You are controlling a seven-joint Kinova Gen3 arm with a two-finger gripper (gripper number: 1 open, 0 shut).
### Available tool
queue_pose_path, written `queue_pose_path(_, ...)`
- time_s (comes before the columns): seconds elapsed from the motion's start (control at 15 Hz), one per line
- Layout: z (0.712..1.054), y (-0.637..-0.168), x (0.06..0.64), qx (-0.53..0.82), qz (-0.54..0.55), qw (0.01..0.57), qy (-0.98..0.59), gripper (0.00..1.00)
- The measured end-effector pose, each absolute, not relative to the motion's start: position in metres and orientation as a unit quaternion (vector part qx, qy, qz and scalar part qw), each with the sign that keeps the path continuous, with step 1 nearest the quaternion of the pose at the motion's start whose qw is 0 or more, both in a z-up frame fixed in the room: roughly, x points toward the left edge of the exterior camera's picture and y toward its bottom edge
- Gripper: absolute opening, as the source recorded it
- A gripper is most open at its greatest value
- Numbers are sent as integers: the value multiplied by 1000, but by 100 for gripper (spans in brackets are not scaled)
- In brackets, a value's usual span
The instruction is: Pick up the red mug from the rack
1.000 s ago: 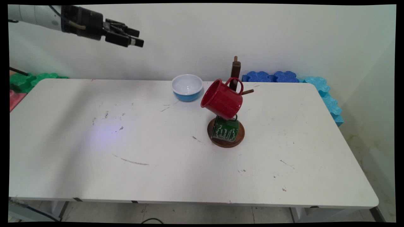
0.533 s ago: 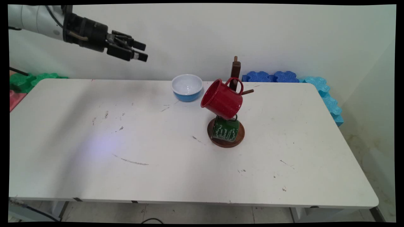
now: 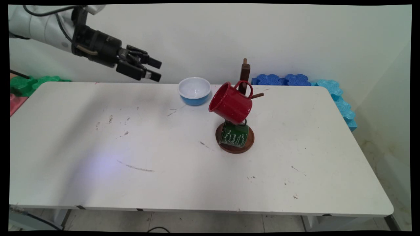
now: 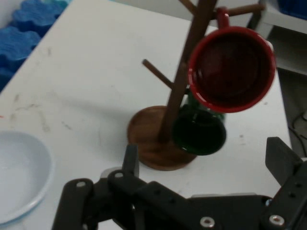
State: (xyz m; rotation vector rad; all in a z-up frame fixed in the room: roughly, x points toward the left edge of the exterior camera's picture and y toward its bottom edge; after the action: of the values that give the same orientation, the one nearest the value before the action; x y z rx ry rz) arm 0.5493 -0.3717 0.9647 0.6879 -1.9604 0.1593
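I have the claw (image 3: 156, 69) wide open and holding nothing, up in the air over the surface's (image 3: 164, 183) far-left part, its tips aimed toward the blue bowl (image 3: 194, 90) by the far edge. Beyond the bowl stands the wooden mug tree (image 3: 243, 98) — a red mug (image 3: 230, 102) hangs tilted, mouth toward my hand camera (green mug (image 3: 234, 135) just beneath).

Gripper (image 3: 157, 69) – fingers spread, empty, above table's far-left | blue bowl (image 3: 194, 90) nearest – upright | red mug (image 3: 230, 102), green mug (image 3: 234, 135) hang on wooden mug tree (image 3: 244, 73)
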Motion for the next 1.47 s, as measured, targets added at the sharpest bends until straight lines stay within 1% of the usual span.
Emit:
queue_pose_path(0.6,955,-367,507,232,30,497,-835,100)
queue_pose_path(1.47,936,-388,441,171,37,494,-852,100)
